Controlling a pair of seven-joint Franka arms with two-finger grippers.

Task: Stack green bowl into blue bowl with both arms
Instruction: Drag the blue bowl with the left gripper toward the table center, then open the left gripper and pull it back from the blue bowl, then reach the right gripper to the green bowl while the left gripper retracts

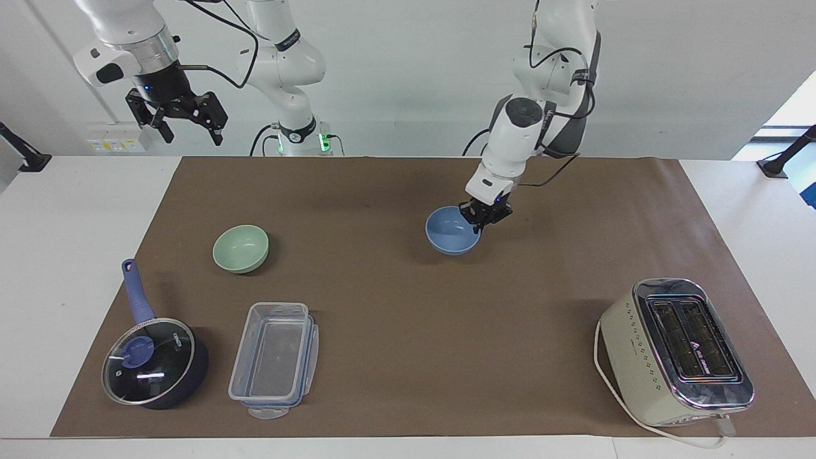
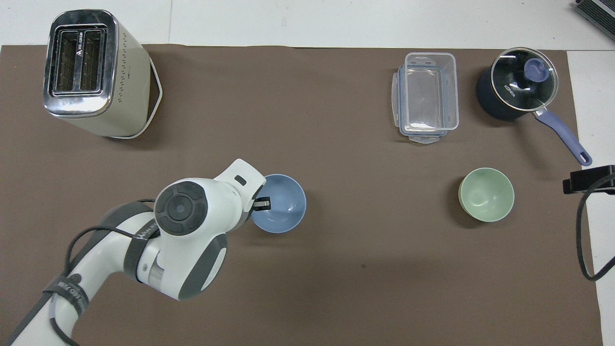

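The blue bowl [image 1: 449, 233] [image 2: 284, 205] is upright near the middle of the brown mat, with my left gripper [image 1: 479, 224] [image 2: 262, 204] shut on its rim on the side toward the left arm's end. I cannot tell whether the bowl rests on the mat or hangs just above it. The green bowl [image 1: 241, 248] [image 2: 486, 194] sits upright and alone on the mat toward the right arm's end. My right gripper [image 1: 191, 132] waits open and empty, raised high over the right arm's end of the table.
A cream toaster [image 1: 676, 350] [image 2: 89, 72] stands at the left arm's end, farther from the robots. A clear lidded container [image 1: 274, 360] [image 2: 427, 96] and a dark blue lidded saucepan [image 1: 153, 363] [image 2: 516, 91] lie farther from the robots than the green bowl.
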